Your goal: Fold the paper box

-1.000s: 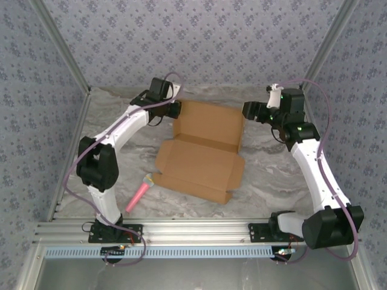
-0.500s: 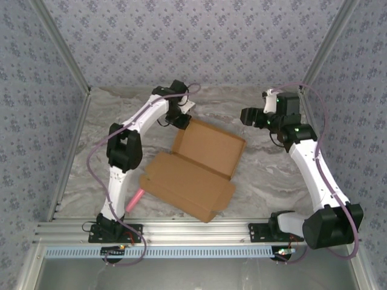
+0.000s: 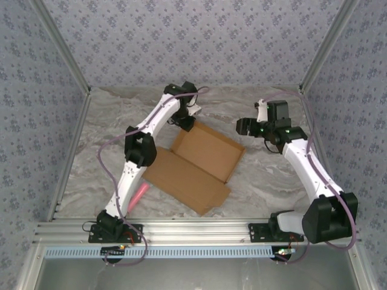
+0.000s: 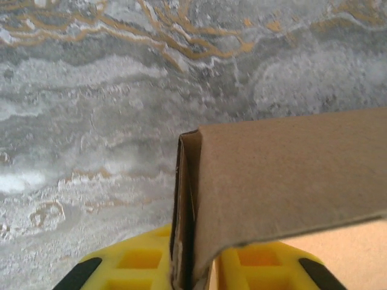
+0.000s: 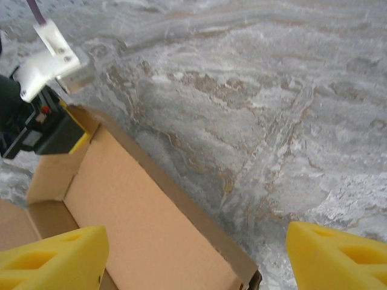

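The paper box (image 3: 195,164) lies opened out mid-table on the marble tabletop (image 3: 272,178), its tray showing bare brown cardboard inside. The left gripper (image 3: 188,123) straddles the box's far-left corner wall (image 4: 187,205); whether it's clamped can't be told. The right gripper (image 5: 196,241) hovers spread wide above the far-right edge. A pink toy microphone (image 3: 139,194) sits beside the box.
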Robot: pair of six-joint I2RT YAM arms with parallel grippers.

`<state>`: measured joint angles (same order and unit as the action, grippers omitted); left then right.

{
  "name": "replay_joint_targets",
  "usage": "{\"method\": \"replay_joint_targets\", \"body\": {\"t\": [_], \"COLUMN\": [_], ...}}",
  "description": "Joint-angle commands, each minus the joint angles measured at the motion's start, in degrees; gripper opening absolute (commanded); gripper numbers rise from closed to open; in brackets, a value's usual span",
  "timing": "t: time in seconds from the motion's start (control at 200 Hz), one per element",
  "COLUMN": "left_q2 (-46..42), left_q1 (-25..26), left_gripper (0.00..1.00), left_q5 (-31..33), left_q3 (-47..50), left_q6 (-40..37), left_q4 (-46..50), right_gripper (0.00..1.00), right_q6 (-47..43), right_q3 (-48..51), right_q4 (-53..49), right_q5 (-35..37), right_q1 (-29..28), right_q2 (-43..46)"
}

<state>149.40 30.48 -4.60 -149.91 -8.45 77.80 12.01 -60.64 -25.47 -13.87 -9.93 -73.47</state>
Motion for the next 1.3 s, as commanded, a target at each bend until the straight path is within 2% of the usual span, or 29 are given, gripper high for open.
{"method": "replay_joint_targets", "body": {"t": [0.0,0.24,0.395,0.53,0.72,0.909,1.159,1.294], "left_q2": [1.67,0.85,-1.35,-2.85,-6.37,-10.53,-14.17,-17.81], "left_q1": [-0.48,-1.68,-3.13,-4.51,-7.05,-9.51,-12.73,-14.17], "left_gripper": [0.24,0.4,0.57,0.64,0.69,0.7,0.7,0.7], "left_q5": [0.1,-2.88,-8.71,-12.46,-17.52,-18.32,-16.67,-16.24], "left_q3": [-1.97,-3.76,-4.17,-6.05,-9.63,-9.62,-8.82,-3.06], "left_q6": [-0.37,1.15,2.12,3.42,5.41,6.63,6.93,7.4], "left_q4": [0.07,-4.08,-8.19,-11.11,-13.25,-13.51,-10.76,-12.62], "right_gripper": [0.79,0.79,0.78,0.78,0.76,0.72,0.65,0.6], "right_q6": [-0.58,-2.08,-5.09,-7.37,-9.75,-10.38,-9.98,-8.1], "right_q3": [1.35,-0.11,-3.58,-6.81,-15.42,-22.73,-28.24,-28.82], "right_q4": [0.22,1.79,2.33,3.18,1.17,-0.49,-2.07,-2.04], "right_q5": [1.38,2.98,5.62,6.49,7.62,7.31,6.86,6.6], "right_q1": [-1.05,-3.22,-5.05,-7.26,-10.78,-11.05,-9.13,-6.34], "right_q2": [-2.52,-10.57,-17.5,-23.95,-32.82,-40.25,-45.77,-46.31]}}
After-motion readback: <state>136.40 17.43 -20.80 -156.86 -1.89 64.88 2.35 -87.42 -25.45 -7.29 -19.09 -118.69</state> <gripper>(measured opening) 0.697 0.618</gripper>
